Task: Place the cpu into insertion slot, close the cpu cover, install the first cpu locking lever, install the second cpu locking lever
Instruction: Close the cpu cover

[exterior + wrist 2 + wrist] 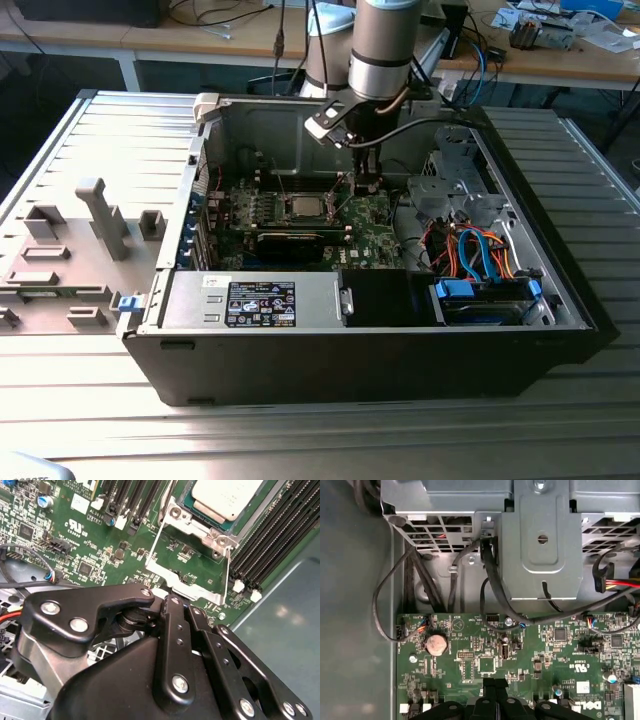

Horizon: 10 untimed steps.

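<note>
Black linkage bars converge so that the jaws of the arm's black gripper [367, 188] look pressed together with nothing between them, low over the green circuit board [75, 545] inside the dark, lidless computer case [560, 330]. Just ahead of the jaws in the second wrist view lies the free edge of the cpu cover [187, 583], a thin silver metal frame with an open middle through which the board shows. It is swung back toward the jaws instead of lying on the socket, and whether the jaws touch that edge cannot be told. Past the cover's hinged edge is the insertion slot [200, 530], a square socket with a silver metal rim, and seated flat inside it is the cpu [225, 497], a small square silvery-grey chip. Alongside the socket, on either side of it, run long black memory slots [270, 535]. On the opposite side of the jaws, the first wrist view shows a round silver coin battery [436, 643] and a grey steel drive cage [540, 555] with black cables. Judging by this, the first step is done: the chip is in its socket. The cover is not yet down, and neither locking lever looks fastened, so three steps are left.
</note>
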Available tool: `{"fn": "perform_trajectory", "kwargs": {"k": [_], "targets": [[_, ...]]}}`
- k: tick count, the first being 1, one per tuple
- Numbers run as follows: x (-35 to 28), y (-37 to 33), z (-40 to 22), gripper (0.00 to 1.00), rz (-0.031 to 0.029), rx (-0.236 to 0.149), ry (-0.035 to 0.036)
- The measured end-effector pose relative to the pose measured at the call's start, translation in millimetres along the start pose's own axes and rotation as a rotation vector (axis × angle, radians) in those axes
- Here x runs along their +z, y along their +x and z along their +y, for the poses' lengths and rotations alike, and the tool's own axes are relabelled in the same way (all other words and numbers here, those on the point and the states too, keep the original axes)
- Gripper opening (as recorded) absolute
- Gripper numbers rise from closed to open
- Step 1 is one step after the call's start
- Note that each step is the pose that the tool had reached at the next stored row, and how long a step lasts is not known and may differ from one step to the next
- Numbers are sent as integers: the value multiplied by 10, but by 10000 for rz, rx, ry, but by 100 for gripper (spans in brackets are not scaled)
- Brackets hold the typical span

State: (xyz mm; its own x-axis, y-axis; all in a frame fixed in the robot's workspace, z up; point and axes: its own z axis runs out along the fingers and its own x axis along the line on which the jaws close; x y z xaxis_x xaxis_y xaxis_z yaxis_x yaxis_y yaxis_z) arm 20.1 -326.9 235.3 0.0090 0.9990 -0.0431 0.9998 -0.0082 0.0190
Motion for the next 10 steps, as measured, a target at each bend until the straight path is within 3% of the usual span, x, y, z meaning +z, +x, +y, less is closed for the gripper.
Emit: {"fn": "perform_trajectory", "kwargs": {"k": [5,10], "targets": [[-93,-3,1,11,-2,-1,0],[-136,-4,-26,11,-1,0,-6]]}}
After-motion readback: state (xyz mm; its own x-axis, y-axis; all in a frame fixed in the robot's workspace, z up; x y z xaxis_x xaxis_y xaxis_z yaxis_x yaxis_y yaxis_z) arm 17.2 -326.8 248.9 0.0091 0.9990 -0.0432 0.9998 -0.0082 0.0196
